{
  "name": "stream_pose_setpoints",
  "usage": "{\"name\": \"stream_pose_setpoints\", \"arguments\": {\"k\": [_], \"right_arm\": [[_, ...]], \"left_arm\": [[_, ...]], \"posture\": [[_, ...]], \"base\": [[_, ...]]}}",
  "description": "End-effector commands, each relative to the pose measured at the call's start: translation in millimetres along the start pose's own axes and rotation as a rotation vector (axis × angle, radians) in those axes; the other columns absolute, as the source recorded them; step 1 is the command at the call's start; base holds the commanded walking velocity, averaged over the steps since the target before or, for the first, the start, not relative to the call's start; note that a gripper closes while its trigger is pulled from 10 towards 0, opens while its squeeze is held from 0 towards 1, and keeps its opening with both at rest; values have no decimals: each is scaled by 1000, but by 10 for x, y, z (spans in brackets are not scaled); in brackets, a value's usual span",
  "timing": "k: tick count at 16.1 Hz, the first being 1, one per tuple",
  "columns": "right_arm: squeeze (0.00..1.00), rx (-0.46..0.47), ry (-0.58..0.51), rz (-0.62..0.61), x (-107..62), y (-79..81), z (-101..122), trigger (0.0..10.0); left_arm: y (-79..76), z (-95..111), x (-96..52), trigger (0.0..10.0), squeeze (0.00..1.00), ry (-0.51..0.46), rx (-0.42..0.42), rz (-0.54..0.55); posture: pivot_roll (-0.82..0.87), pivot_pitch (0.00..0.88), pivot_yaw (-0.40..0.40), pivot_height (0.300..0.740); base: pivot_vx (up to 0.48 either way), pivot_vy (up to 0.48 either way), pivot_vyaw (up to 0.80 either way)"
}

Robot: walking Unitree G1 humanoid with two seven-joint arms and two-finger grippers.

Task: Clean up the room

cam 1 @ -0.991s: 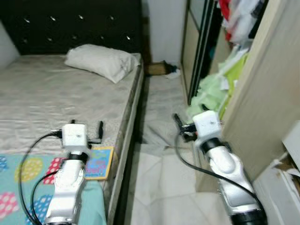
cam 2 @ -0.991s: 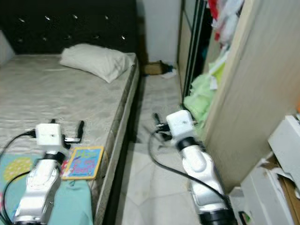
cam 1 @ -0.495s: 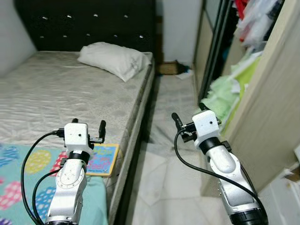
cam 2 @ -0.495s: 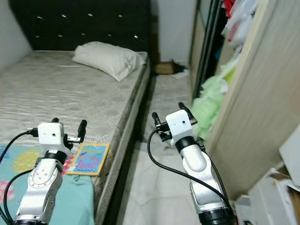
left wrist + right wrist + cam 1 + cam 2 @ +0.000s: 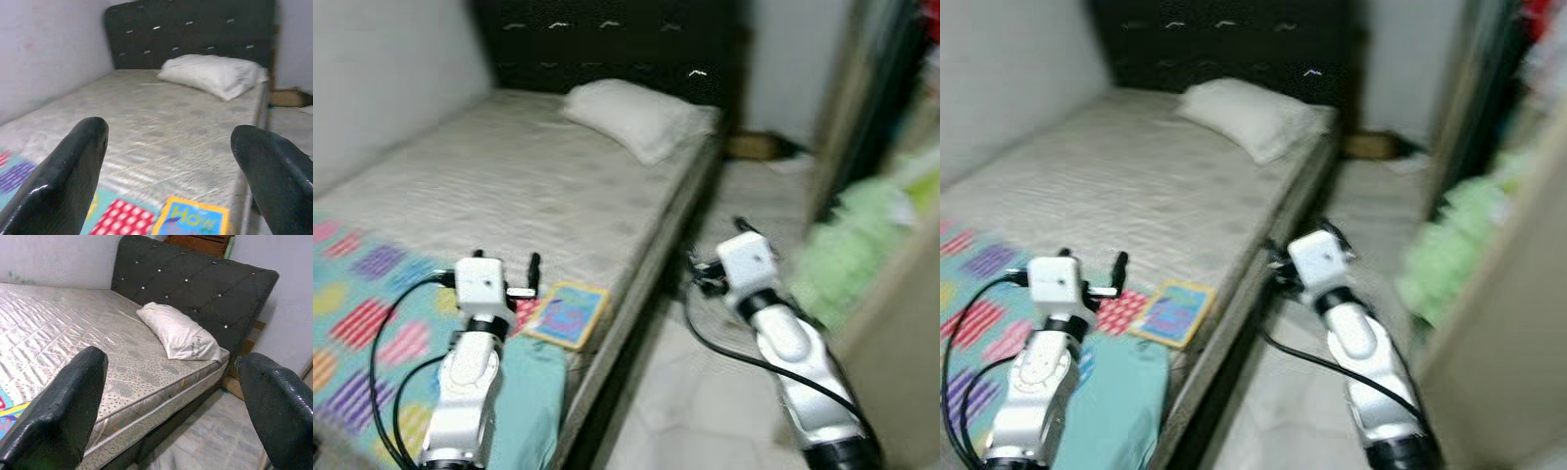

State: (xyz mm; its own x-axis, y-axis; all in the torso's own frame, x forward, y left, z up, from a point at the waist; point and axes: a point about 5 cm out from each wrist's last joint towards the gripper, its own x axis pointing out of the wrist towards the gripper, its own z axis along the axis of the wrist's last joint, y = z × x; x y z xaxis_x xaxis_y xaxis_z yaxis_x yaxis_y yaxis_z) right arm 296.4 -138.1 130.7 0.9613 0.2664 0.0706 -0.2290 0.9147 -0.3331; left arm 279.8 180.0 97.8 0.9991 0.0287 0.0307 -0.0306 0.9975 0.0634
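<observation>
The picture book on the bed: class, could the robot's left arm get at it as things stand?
Probably yes. The left end effector hovers open just short of the picture book, which lies flat near the edge of the bed, with nothing between them.

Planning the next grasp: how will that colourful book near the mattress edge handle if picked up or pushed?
The book looks thin and flat, so probably light, and its pages may flop. Lying flush on the bed, its edge seems hard to pinch; pushed, it would likely slide rather than roll.

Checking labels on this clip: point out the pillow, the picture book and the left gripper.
pillow (image 5: 641,117): left eye view, middle of its top.
picture book (image 5: 568,314): left eye view, centre of cover.
left gripper (image 5: 507,266): left eye view, between fingertips.
</observation>
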Motion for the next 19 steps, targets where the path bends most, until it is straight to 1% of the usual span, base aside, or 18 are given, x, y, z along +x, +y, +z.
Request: {"name": "stream_pose_setpoints", "arguments": {"k": [1, 3, 4, 5, 7, 15, 18, 19], "right_arm": [[0, 11, -23, 18, 33, 71, 55, 10000], [0, 11, -24, 14, 34, 69, 56, 10000], [0, 9, -35, 6, 39, 53, 77, 10000], [0, 9, -35, 6, 40, 53, 78, 10000], [0, 9, -37, 6, 40, 52, 79, 10000], [0, 13, -39, 14, 49, 71, 82, 10000], [0, 29, -41, 18, 41, 68, 86, 10000], [0, 32, -41, 20, 43, 75, 83, 10000]], "left_arm": [[107, 20, 10, 10000, 0, -7, 24, 46], [110, 21, 12, 10000, 0, -8, 23, 46], [102, 12, 12, 10000, 0, 0, -7, 34], [99, 10, 12, 10000, 0, 2, -15, 30], [97, 17, 9, 10000, 0, -2, -5, 32], [133, 3, 15, 10000, 0, 5, -8, 64], [243, -39, -42, 10000, 0, 22, -5, 97], [255, -46, -42, 10000, 0, 26, -9, 103]], "posture": [[-221, 0, 58, 740], [-219, 0, 59, 740], [-219, 0, 59, 740], [-219, 0, 59, 740], [-222, 0, 61, 740], [-221, 0, 59, 740], [-221, 0, 61, 740], [-217, 0, 60, 740]], "base": [[0, 0, 800], [0, 0, 800], [0, 0, 800], [0, 0, 800], [0, 0, 800], [0, 0, 800], [0, 0, 800], [0, 0, 800]]}}
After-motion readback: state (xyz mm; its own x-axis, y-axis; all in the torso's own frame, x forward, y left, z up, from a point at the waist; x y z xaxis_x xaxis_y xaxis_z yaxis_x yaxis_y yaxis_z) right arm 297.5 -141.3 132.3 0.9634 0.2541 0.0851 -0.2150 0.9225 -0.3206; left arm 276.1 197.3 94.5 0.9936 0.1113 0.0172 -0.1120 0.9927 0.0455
